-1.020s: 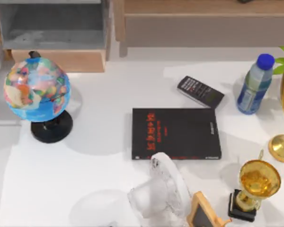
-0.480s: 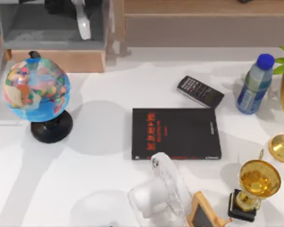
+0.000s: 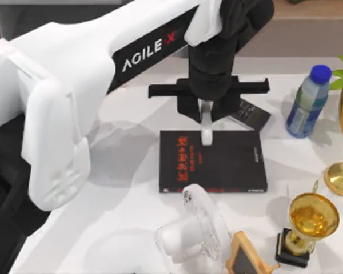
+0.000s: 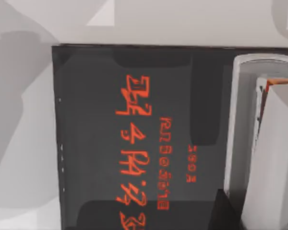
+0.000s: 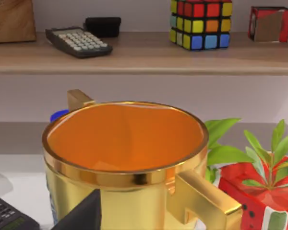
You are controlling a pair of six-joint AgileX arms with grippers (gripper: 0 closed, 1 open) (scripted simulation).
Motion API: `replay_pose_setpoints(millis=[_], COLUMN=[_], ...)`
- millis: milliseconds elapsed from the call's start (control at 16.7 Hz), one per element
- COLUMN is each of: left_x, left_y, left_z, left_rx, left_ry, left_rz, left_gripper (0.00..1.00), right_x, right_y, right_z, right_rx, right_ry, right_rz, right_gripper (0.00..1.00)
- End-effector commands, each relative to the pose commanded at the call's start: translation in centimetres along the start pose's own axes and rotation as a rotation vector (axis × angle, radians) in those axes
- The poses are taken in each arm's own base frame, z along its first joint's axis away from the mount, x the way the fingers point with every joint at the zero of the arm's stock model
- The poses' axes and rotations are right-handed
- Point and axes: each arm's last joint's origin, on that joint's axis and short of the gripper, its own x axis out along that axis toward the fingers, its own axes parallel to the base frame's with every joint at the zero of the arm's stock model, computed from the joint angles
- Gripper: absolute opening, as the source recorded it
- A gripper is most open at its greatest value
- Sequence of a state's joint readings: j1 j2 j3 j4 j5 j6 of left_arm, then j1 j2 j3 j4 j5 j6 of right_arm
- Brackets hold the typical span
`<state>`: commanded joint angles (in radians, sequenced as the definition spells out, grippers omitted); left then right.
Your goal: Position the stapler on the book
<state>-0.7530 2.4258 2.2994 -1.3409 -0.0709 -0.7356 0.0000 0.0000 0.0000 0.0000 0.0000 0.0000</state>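
Observation:
The black book (image 3: pixel 228 162) with red lettering lies flat in the middle of the table. My left arm reaches in from the left, and the left gripper (image 3: pixel 206 111) hangs over the book's far edge, shut on the white stapler (image 3: pixel 206 130). The stapler points down the cover, just right of the lettering. In the left wrist view the stapler (image 4: pixel 242 124) lies along the book (image 4: pixel 134 96) beside a pale finger (image 4: pixel 273 163); whether it touches the cover is not clear. My right arm is parked at the right, its wrist view facing a gold cup (image 5: pixel 125 148).
A black remote (image 3: pixel 252 117) lies just behind the book, partly under the gripper. A white fan (image 3: pixel 197 234) stands at the book's near edge. A water bottle (image 3: pixel 307 103), gold trophies (image 3: pixel 311 220) and a small framed board (image 3: pixel 246 257) crowd the right side.
My left arm has swung in from the back-left shelf, carrying the stapler to above the book's far edge. It now covers the globe. The book has not moved.

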Motion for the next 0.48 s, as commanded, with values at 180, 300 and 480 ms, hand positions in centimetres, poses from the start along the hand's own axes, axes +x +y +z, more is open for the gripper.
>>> replay_pose_setpoints(millis=[180,300,480], left_x=[1.58,1.58,1.48], left_y=[-1.84,-1.84,-1.73], left_z=[-1.72,-1.72,-1.61], left_rx=[0.020,0.020,0.018], left_ry=[0.028,0.028,0.027], left_rz=[0.026,0.026,0.024], left_gripper=[0.00,0.00,0.00], right_x=[0.00,0.00,0.00], right_y=[0.00,0.00,0.00], right_z=[0.00,0.00,0.00], right_rx=[0.000,0.000,0.000], right_ry=[0.000,0.000,0.000], right_rz=[0.000,0.000,0.000], right_gripper=[1.00,1.00,1.00])
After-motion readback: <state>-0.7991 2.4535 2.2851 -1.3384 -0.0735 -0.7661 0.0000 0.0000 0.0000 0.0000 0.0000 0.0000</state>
